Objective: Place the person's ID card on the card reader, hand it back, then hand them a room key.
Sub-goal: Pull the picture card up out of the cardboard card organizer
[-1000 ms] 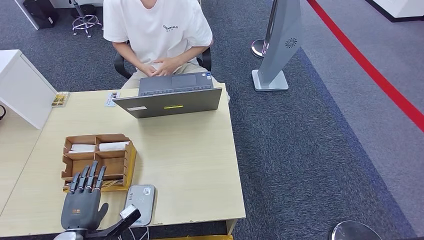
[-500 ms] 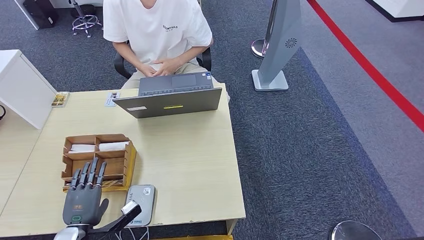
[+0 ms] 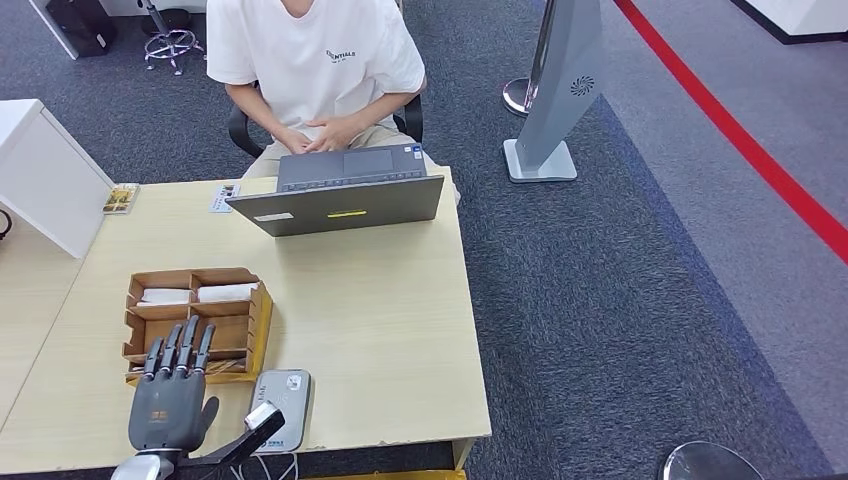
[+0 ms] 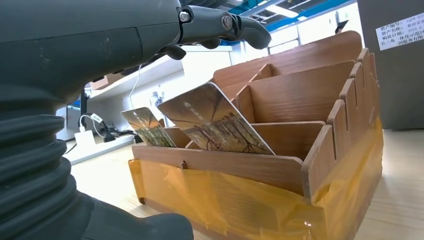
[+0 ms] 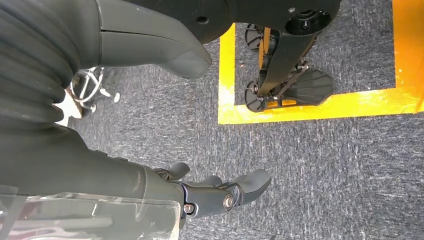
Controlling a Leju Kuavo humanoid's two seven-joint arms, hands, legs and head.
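Note:
My left hand [image 3: 168, 405] hovers open over the desk's near left corner, fingers stretched flat toward the wooden card organizer [image 3: 196, 318]. In the left wrist view the fingers [image 4: 225, 22] reach over the organizer [image 4: 300, 150], where two picture-printed room key cards [image 4: 215, 122] lean in the front slot, untouched. The grey card reader [image 3: 283, 404] lies flat just right of this hand, with nothing on it. Two small cards [image 3: 224, 197] lie on the far left of the desk near the person [image 3: 315, 70]. My right hand [image 5: 210, 192] hangs over the carpet, holding nothing.
An open grey laptop [image 3: 345, 192] stands at the far desk edge before the seated person, whose hands rest behind it. A white cabinet [image 3: 45, 175] adjoins the desk's left. A grey kiosk stand [image 3: 560, 100] rises on the carpet to the right.
My left hand has drifted very slightly to the right near the organizer. Nothing else has moved.

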